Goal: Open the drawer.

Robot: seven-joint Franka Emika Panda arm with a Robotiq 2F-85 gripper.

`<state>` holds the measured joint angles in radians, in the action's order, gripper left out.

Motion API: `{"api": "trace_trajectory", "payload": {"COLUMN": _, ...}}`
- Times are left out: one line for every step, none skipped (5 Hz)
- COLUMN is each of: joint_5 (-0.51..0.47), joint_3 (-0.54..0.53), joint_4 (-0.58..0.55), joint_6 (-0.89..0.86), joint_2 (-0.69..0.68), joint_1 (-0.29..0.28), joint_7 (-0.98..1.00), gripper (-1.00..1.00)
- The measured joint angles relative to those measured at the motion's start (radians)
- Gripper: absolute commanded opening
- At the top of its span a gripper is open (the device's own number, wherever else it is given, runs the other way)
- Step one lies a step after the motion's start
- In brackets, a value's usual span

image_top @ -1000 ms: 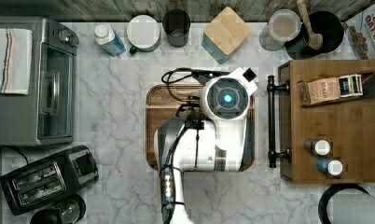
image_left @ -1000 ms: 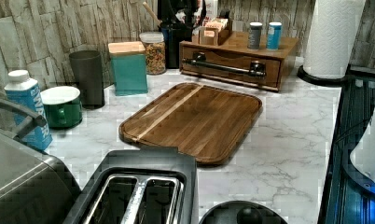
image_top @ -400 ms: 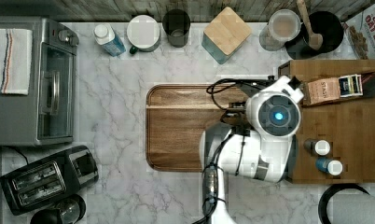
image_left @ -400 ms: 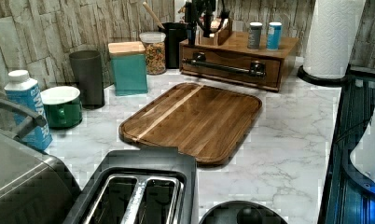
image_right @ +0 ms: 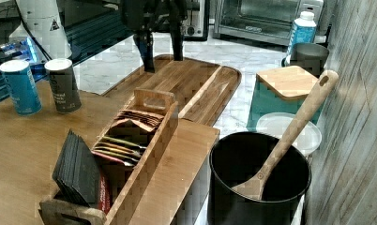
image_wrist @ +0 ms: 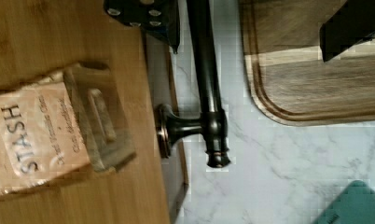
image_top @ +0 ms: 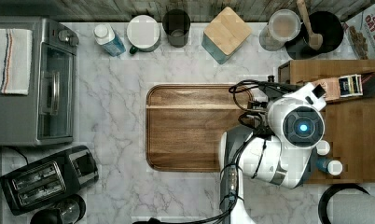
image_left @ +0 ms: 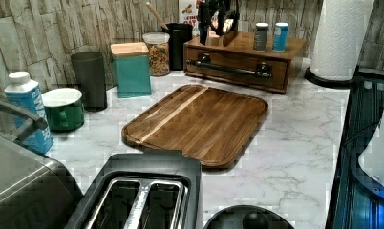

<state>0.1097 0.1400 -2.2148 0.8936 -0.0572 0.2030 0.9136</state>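
Note:
The drawer (image_left: pixel 238 74) is the light-brown front of a bamboo cabinet (image_top: pixel 358 126), and it looks pushed in. Its black bar handle (image_left: pixel 228 68) runs along the front. My gripper (image_right: pixel 161 49) hangs open over the front edge of the cabinet, fingers pointing down. In the wrist view the handle (image_wrist: pixel 206 93) lies between the two fingers of the gripper (image_wrist: pixel 249 46), closer to one of them, and touches neither. In the left view the gripper (image_left: pixel 218 21) is above the cabinet's left end. In the top view the arm's wrist (image_top: pixel 297 126) covers the handle.
A dark wooden cutting board (image_top: pixel 195 128) lies in front of the drawer. On the cabinet stand a tea-bag holder (image_right: pixel 130 136) and two shakers (image_right: pixel 41 84). A teal box (image_top: pixel 225 35), a black pot with a wooden spoon (image_right: pixel 259 178) and a paper-towel roll (image_left: pixel 340 38) stand nearby.
The arm has swung from over the cutting board to the top view's right, over the cabinet's front edge. In the left view the gripper has come in above the cabinet.

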Motion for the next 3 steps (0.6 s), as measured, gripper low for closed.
{"api": "trace_trajectory", "payload": {"joint_5": 0.0, "joint_3": 0.001, "joint_4": 0.0, "joint_6": 0.0, "joint_2": -0.022, "joint_1": 0.011, "joint_7": 0.0, "gripper": 1.0}}
{"api": "trace_trajectory", "payload": {"joint_5": 0.0, "joint_3": 0.0, "joint_4": 0.0, "joint_6": 0.0, "joint_2": -0.052, "joint_1": 0.005, "joint_7": 0.0, "gripper": 1.0}}
{"api": "trace_trajectory", "payload": {"joint_5": 0.078, "joint_3": 0.004, "joint_4": 0.0, "joint_6": 0.044, "joint_2": -0.095, "joint_1": -0.004, "joint_7": 0.0, "gripper": 1.0}}
